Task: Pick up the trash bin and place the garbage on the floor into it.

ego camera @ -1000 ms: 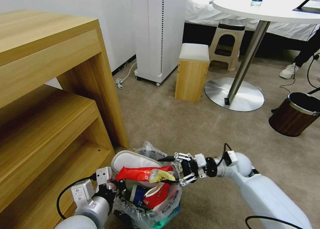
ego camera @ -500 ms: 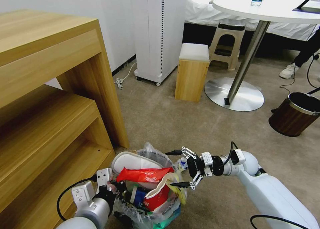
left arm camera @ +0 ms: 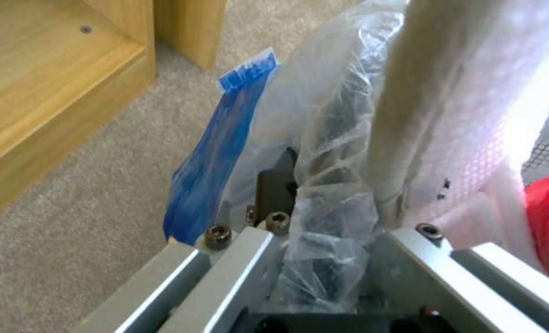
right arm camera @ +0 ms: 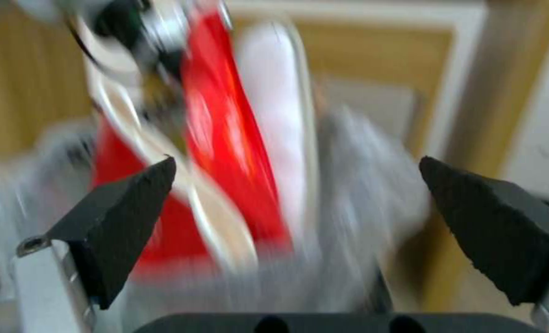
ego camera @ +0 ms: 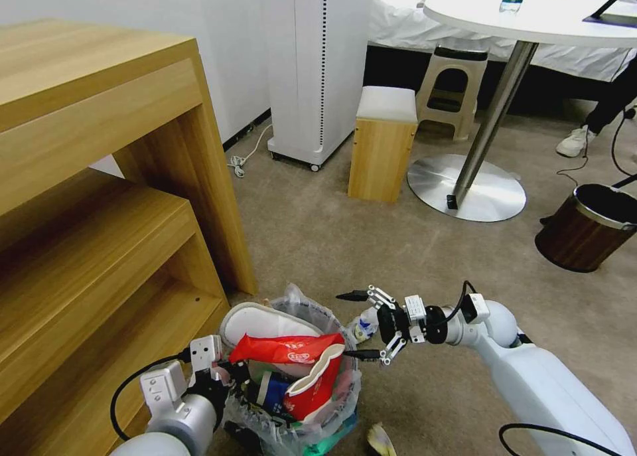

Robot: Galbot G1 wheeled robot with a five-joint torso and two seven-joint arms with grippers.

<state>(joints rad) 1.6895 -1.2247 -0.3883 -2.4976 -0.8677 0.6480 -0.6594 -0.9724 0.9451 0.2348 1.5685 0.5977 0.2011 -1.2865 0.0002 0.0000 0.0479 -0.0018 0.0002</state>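
A yellow scrap [ego camera: 379, 440] now lies on the floor [ego camera: 398, 257], dropped below the released right pincer [ego camera: 361, 325]. Beside it, the trash bin [ego camera: 332, 403], clenched at its rim by the left pincer [ego camera: 222, 370], holds a slipper [ego camera: 262, 320], red wrapper [ego camera: 285, 348] and cup [ego camera: 312, 389].

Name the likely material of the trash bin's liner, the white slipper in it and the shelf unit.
Liner: thin clear plastic film, glossy and crinkled. Slipper: seemingly soft matte white fabric with a stitched rim. Shelf unit: pale wood or wood-look laminate, with visible grain.

Right gripper [ego camera: 356, 324] agape, left gripper [ego camera: 229, 370] clamped.
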